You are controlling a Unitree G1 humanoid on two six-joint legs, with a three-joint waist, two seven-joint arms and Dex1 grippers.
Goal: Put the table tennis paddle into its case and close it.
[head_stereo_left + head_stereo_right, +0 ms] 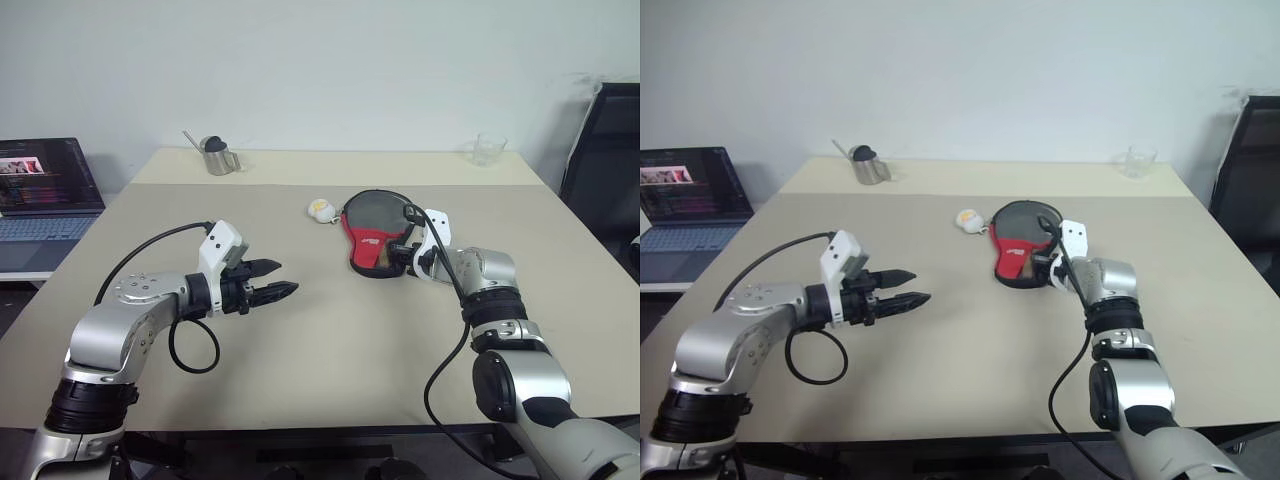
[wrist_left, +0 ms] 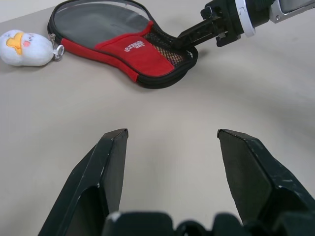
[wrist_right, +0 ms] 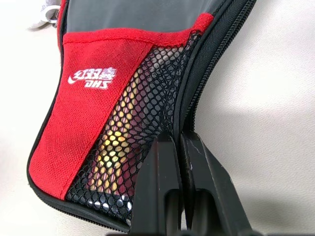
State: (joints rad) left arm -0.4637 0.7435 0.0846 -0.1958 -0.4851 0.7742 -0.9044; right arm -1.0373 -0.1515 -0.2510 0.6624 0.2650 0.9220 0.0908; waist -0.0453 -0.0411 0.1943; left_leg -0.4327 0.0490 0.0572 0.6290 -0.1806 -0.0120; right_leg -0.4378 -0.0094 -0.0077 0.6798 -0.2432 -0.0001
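The case (image 1: 372,245), black with a red lettered panel and a mesh pocket, lies flat right of the table's middle. The paddle's dark grey face (image 2: 98,19) shows through its top window, and the wooden handle glints through the mesh (image 3: 115,142). My right gripper (image 3: 179,142) is shut on the case's zipper edge at the narrow handle end, also seen from the head (image 1: 402,262). My left gripper (image 1: 285,291) hovers open above bare table, well left of the case, fingers pointing toward it.
A small white ball-shaped charm (image 1: 321,209) lies by the case's round end. A metal cup (image 1: 220,158) and a clear glass (image 1: 489,149) stand at the table's far edge. A laptop (image 1: 45,190) sits off the left side, a black chair (image 1: 605,170) on the right.
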